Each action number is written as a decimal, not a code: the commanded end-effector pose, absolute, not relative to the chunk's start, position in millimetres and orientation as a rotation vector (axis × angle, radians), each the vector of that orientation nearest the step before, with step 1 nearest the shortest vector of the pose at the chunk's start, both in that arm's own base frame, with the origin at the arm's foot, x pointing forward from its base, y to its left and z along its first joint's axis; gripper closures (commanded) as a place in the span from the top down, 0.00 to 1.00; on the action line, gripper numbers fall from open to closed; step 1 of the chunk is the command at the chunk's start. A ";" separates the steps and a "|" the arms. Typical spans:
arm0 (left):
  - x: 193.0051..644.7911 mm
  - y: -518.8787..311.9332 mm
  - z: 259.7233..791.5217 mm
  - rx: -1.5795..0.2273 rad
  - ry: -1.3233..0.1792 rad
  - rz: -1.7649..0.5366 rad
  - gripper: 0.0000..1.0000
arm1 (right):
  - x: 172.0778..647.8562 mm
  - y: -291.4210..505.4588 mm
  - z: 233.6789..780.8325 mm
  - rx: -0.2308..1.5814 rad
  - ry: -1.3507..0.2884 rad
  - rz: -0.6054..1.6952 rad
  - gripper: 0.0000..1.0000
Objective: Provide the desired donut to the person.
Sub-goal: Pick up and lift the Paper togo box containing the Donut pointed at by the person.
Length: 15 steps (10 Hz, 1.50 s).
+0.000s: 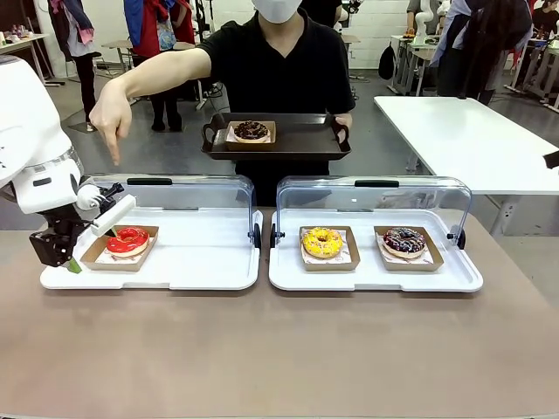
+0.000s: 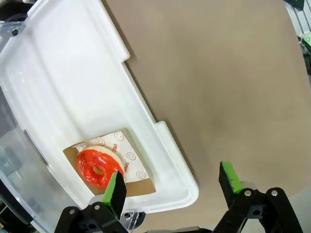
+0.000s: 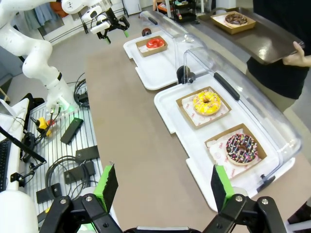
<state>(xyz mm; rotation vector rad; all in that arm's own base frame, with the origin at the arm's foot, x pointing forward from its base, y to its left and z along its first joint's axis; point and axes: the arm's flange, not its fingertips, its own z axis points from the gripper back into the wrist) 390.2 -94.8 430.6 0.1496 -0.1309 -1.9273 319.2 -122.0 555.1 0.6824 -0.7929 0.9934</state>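
1. In the front view, the person (image 1: 278, 61) holds a black tray (image 1: 301, 141) in one hand. The other hand (image 1: 110, 115) points a finger down over the left white tray (image 1: 201, 262).
2. In the left wrist view, the left gripper (image 2: 172, 178) has its jaws wide and empty at that tray's corner.
3. In the right wrist view, the right gripper (image 3: 164, 175) is wide and empty.
4. The red donut (image 1: 128, 239) lies flat at the tray's left end, hole up. It is round, with no long axis.

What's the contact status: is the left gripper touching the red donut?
Apart. Right wrist view shows the left gripper hovering beside the red donut, with a clear gap between.
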 end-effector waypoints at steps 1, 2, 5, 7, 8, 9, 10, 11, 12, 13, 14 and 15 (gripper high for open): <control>385.6 -98.5 433.2 0.180 -0.134 -1.932 1.00 | 320.1 -122.4 555.6 0.697 -0.810 0.997 1.00; 385.6 -98.5 433.2 0.180 -0.134 -1.932 1.00 | 320.1 -122.4 555.6 0.697 -0.810 0.997 1.00; 401.0 -87.6 410.8 0.204 -0.079 -1.918 1.00 | 320.1 -122.4 555.6 0.697 -0.810 0.997 1.00; 413.9 -79.2 390.1 0.182 -0.033 -1.909 1.00 | 320.1 -122.4 555.6 0.697 -0.810 0.997 1.00; 418.7 -76.5 380.4 0.156 -0.023 -1.909 1.00 | 320.1 -122.4 555.6 0.697 -0.810 0.997 1.00; 428.2 -73.0 371.0 0.158 -0.005 -1.886 1.00 | 320.1 -122.4 555.6 0.697 -0.810 0.997 1.00; 436.9 -69.9 365.0 0.147 -0.001 -1.864 1.00 | 320.1 -122.4 555.6 0.697 -0.810 0.997 1.00; 442.9 -65.9 359.9 0.149 0.003 -1.841 1.00 | 320.1 -122.4 555.6 0.697 -0.810 0.997 1.00; 451.3 -61.2 358.4 0.146 0.004 -1.827 1.00 | 320.1 -122.4 555.6 0.697 -0.810 0.997 1.00; 455.9 -56.4 358.1 0.139 0.003 -1.812 1.00 | 320.1 -122.4 555.6 0.697 -0.810 0.997 1.00; 459.3 -51.7 356.9 0.145 0.012 -1.793 1.00 | 320.1 -122.4 555.6 0.697 -0.810 0.997 1.00; 461.7 -47.5 353.2 0.131 0.021 -1.777 1.00 | 320.1 -122.4 555.6 0.697 -0.810 0.997 1.00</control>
